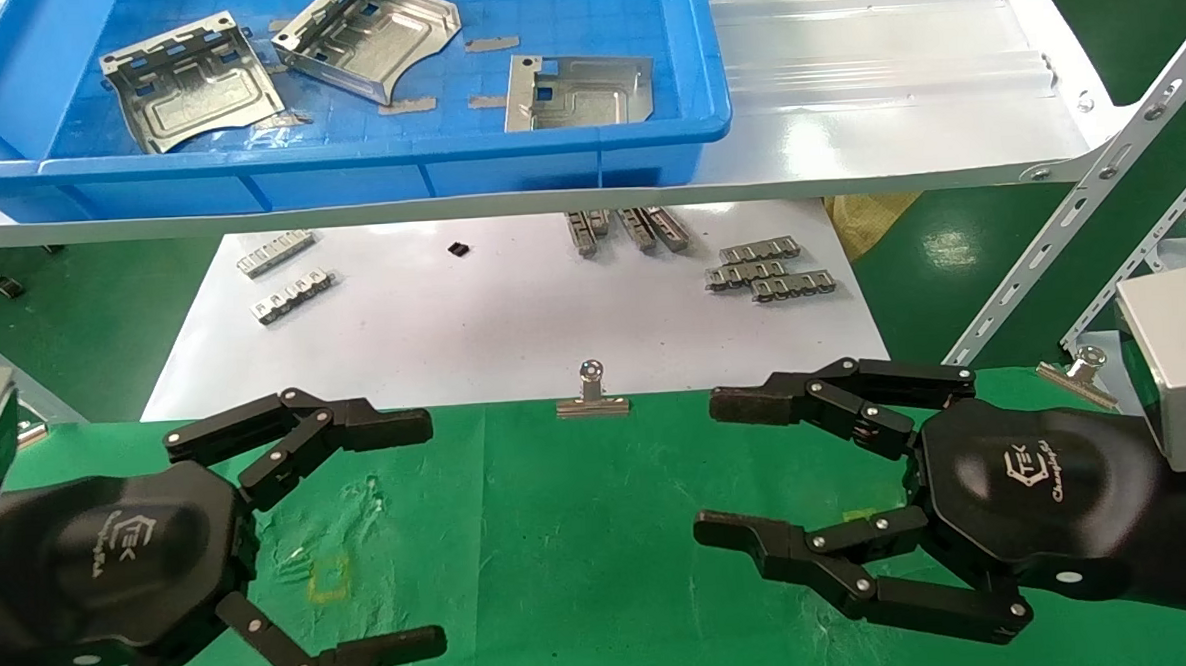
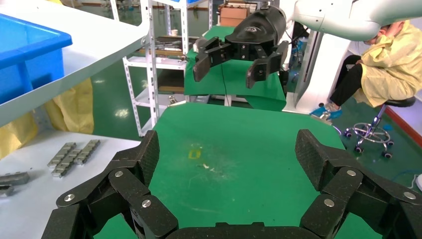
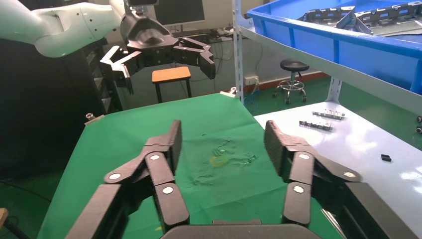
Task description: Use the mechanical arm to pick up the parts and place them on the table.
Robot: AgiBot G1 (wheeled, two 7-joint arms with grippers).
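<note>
Lay in the blue bin (image 1: 346, 174) up on the glossy white shelf (image 1: 893, 90): three parts, one silvery plate (image 1: 192, 82) at the bin's left, a second plate (image 1: 368, 38) tilted beside it near the middle, a third plate (image 1: 578, 91) flat toward the right, well apart from both grippers. Showed embossed outlines and slotted folded rims, with small grey scraps scattered on the bin floor between them.

Stretched below and nearer: the table (image 1: 583, 554) in wrinkled green cloth, bare at its centre but for a faint yellow square mark (image 1: 329, 582), with a silver binder clip (image 1: 592, 393) on its far edge and another clip (image 1: 1080, 370) at the right corner.

Hovered over the cloth's left side: the left gripper (image 1: 431, 530), fingers spread wide, holding nothing. Hovered opposite, over the right side: the right gripper (image 1: 719, 468), fingers partly closed and empty, tips pointing toward its twin. Seen again in the wrist views, each facing the other across the green cloth: left gripper (image 2: 226, 149), right gripper (image 3: 221, 144).

Sat beyond the table's far edge, under the shelf: a white sheet (image 1: 512, 316) carrying small slotted grey strips (image 1: 770, 270) in loose groups at its left, middle and right
</note>
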